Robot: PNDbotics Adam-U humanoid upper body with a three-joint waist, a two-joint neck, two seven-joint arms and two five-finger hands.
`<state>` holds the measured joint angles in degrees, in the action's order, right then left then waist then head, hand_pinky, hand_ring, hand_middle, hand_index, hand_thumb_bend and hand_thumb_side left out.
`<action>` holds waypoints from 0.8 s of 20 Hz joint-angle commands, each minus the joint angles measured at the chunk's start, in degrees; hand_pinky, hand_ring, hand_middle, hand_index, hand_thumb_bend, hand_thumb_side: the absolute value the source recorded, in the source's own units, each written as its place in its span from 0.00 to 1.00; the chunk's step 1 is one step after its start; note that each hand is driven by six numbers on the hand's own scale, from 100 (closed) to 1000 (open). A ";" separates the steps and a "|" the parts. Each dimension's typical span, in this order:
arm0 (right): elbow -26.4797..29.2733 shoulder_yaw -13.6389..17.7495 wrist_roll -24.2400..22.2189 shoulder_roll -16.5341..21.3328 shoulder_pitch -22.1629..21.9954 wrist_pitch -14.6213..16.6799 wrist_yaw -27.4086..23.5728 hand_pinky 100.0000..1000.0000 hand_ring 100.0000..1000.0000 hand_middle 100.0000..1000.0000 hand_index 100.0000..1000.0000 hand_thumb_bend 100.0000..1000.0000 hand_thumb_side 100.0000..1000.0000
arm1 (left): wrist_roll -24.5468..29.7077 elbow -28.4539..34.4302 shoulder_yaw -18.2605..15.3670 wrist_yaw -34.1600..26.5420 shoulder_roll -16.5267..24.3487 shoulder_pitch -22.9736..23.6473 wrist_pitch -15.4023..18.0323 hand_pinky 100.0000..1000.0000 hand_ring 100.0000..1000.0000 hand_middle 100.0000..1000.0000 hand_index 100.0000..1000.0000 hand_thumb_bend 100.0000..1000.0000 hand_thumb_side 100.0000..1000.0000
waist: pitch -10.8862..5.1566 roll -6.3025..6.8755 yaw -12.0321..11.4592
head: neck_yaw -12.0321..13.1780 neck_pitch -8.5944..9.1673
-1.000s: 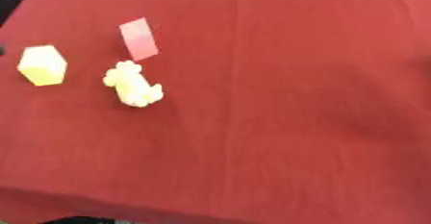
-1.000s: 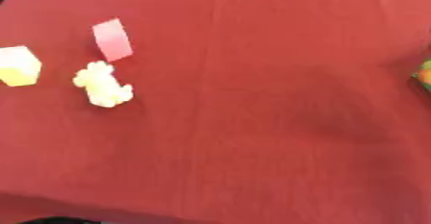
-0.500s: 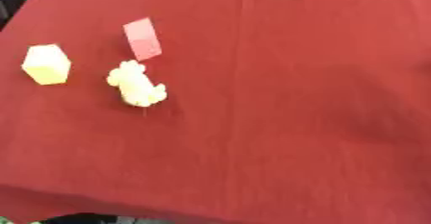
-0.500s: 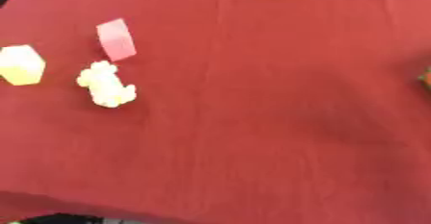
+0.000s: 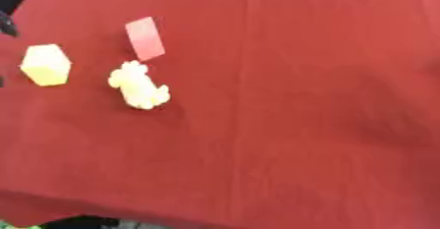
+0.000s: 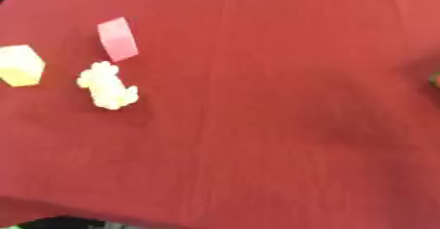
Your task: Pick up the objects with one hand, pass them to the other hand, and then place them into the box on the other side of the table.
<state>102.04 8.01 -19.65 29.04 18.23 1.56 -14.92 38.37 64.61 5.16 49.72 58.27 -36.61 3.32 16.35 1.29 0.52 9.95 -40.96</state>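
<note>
Three small objects lie on the left part of a red tablecloth (image 5: pixel 284 100). A yellow hexagonal block (image 5: pixel 45 65) sits farthest left. A pink rectangular block (image 5: pixel 144 38) lies behind and to its right. A pale yellow lumpy object (image 5: pixel 137 85) rests in front of the pink block. The left hand's fingertips show at the left edge of the left eye view. No box is visible.
A small greenish-orange thing (image 6: pixel 435 79) peeks in at the right edge of the right eye view. The cloth's front edge runs along the bottom left (image 5: pixel 51 213). A dark shape (image 5: pixel 7 24) shows at the far left edge.
The whole picture has shifted slightly between frames, so the camera moved. The three objects keep their places relative to each other.
</note>
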 commanded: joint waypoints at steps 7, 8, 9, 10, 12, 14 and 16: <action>0.98 0.05 -0.33 1.15 0.78 0.28 0.72 0.98 1.00 1.00 1.00 0.00 0.64 | -1.54 -0.03 -0.43 -1.15 1.11 -2.35 0.68 0.92 0.84 0.75 0.81 0.79 0.00 | -0.58 -0.11 -0.03 | 0.39 1.55; 0.97 0.02 -0.36 1.13 0.77 0.30 0.78 0.98 1.00 1.00 1.00 0.00 0.64 | -1.78 0.00 -0.43 -1.31 0.96 -2.55 0.63 0.92 0.84 0.75 0.81 0.78 0.00 | -0.53 -0.16 -0.02 | 0.34 1.76; 0.97 -0.01 -0.39 1.11 0.76 0.33 0.84 0.98 1.00 1.00 1.00 0.00 0.64 | -1.97 -0.04 -0.43 -1.47 0.85 -2.75 0.57 0.92 0.84 0.75 0.81 0.78 0.00 | -0.48 -0.20 -0.01 | 0.31 1.92; 0.98 -0.05 -0.42 1.08 0.77 0.38 0.90 0.98 1.00 1.00 1.00 0.00 0.64 | -2.08 -0.18 -0.45 -1.55 0.71 -3.02 0.44 0.91 0.84 0.75 0.81 0.78 0.00 | -0.40 -0.28 0.00 | 0.36 2.07; 1.00 -0.09 -0.47 1.03 0.83 0.46 0.99 0.98 1.00 1.00 1.00 0.00 0.64 | -2.05 -0.76 -0.52 -1.33 0.35 -3.72 0.10 0.91 0.84 0.75 0.82 0.79 0.00 | -0.22 -0.39 0.02 | 0.81 2.21; 1.00 -0.09 -0.48 1.00 0.90 0.51 1.11 0.98 1.00 1.00 1.00 0.00 0.64 | -1.99 -1.43 -0.63 -0.78 -0.05 -4.40 -0.14 0.92 0.84 0.76 0.83 0.80 0.00 | 0.01 -0.47 0.03 | 1.44 2.37; 1.00 -0.10 -0.50 0.96 0.96 0.57 1.28 0.98 1.00 1.00 1.00 0.00 0.64 | -2.03 -2.14 -0.88 -0.28 -0.47 -5.00 -0.31 0.92 0.84 0.76 0.83 0.81 0.00 | 0.30 -0.54 0.03 | 1.91 2.57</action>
<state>102.04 7.67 -20.01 28.95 18.53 1.87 -13.94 36.47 62.49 5.13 49.03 56.23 -40.49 3.27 17.51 0.64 0.56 11.41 -39.09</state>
